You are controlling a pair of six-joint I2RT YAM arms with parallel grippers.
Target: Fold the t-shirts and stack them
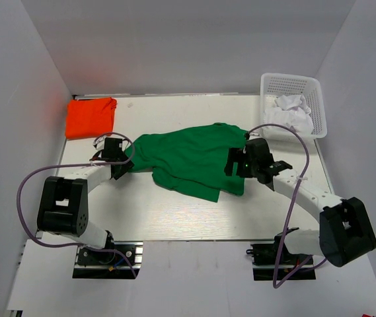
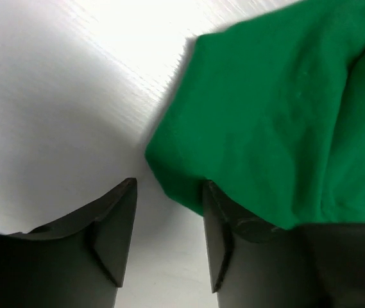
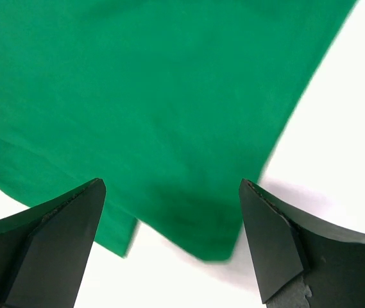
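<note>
The green t-shirt (image 1: 188, 158) stretches left-to-right across mid-frame between my left gripper (image 2: 168, 189), half-parted at its left hem, and right gripper (image 3: 172, 186), wide open, both empty.

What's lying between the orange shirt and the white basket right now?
Nothing: that far strip of table between the orange shirt and basket is bare in the top view.

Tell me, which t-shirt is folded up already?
The orange-red t-shirt, in the far left corner: it lies as a neat, flat rectangle. The green t-shirt is not folded; it lies spread out and rumpled in the middle.
</note>
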